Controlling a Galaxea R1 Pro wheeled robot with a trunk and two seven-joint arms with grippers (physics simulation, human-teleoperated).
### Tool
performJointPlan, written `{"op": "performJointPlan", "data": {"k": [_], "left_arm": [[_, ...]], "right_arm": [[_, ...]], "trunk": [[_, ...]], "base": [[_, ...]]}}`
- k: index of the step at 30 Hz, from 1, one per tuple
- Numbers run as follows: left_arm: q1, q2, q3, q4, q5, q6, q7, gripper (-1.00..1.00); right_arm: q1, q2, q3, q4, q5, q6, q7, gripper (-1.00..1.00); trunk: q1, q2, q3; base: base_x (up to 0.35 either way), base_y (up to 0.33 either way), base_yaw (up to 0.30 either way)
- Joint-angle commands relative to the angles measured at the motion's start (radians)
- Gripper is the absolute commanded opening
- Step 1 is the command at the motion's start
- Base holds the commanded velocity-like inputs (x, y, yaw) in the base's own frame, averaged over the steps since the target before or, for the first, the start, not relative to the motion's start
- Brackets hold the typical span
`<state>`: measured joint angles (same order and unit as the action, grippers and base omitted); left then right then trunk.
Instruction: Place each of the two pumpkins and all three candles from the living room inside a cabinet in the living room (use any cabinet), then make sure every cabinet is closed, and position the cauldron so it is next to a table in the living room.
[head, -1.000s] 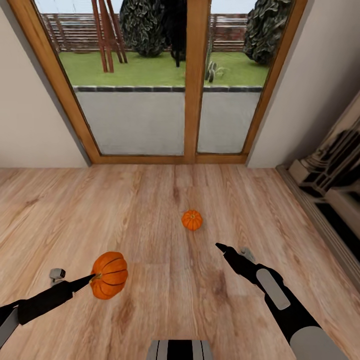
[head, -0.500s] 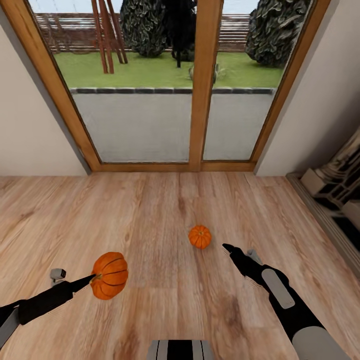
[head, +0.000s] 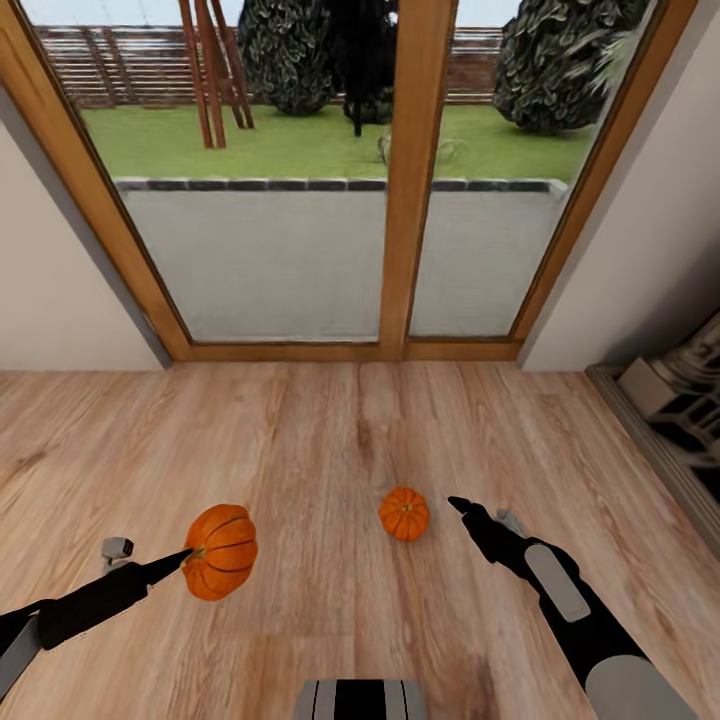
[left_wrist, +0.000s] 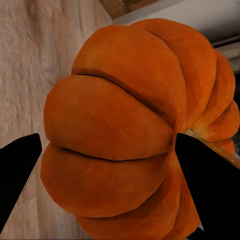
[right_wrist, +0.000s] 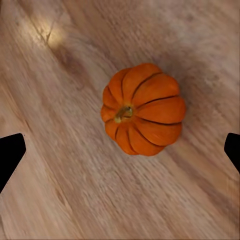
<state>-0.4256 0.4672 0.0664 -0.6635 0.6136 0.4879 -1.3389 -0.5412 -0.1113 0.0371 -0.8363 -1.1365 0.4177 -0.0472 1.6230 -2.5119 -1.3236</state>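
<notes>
One pumpkin (head: 220, 551) sat between the fingers of the left gripper (head: 186, 556), above the floor (head: 320, 440). The second pumpkin (head: 404, 513) lay on the floor, just left of the right gripper (head: 456, 503). The glass door (head: 330, 200) stood behind both.

Bright, even daylight; slight blur.

A room in a home, rendered in simulation: pale wood plank floor (head: 330, 440), plain off-white walls (head: 60, 300), and a big wood-framed glass door (head: 410, 180) giving onto a patio, a lawn (head: 300, 140), bushes and a slatted fence. At the right edge stands part of an ornate carved fireplace surround (head: 680, 390)
</notes>
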Motion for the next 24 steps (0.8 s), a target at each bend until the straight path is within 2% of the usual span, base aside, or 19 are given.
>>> {"op": "performJointPlan", "data": {"k": [1,6,11,15,24], "left_arm": [[-0.001,0.0,0.001,-0.001,0.005,0.011,-0.002,-1.0],[-0.001,0.003,0.002,-0.001,0.011,0.011,-0.003,-1.0],[-0.001,0.004,0.002,-0.001,0.014,0.011,-0.003,-1.0],[-0.001,0.006,0.003,-0.001,0.016,0.011,-0.005,-1.0],[-0.001,0.008,0.005,-0.001,0.018,0.011,-0.008,-1.0]], "right_arm": [[0.0,-0.001,0.003,0.01,-0.008,0.001,-0.005,1.0],[0.0,-0.001,0.004,0.046,-0.008,0.002,-0.005,1.0],[0.0,-0.002,0.004,0.055,-0.008,0.003,-0.017,1.0],[0.0,-0.001,0.006,0.066,-0.008,0.003,-0.061,1.0],[0.0,-0.003,0.005,0.071,-0.008,0.003,-0.073,1.0]], "trunk": [[0.0,0.0,-0.001],[0.0,0.0,-0.001],[0.0,0.0,-0.001],[0.0,0.0,-0.001],[0.001,-0.001,-0.005]], "base": [[0.334,0.0,0.0],[0.333,0.012,0.0],[0.251,0.157,0.0],[0.053,0.059,0.0],[0.004,0.004,0.0]]}}
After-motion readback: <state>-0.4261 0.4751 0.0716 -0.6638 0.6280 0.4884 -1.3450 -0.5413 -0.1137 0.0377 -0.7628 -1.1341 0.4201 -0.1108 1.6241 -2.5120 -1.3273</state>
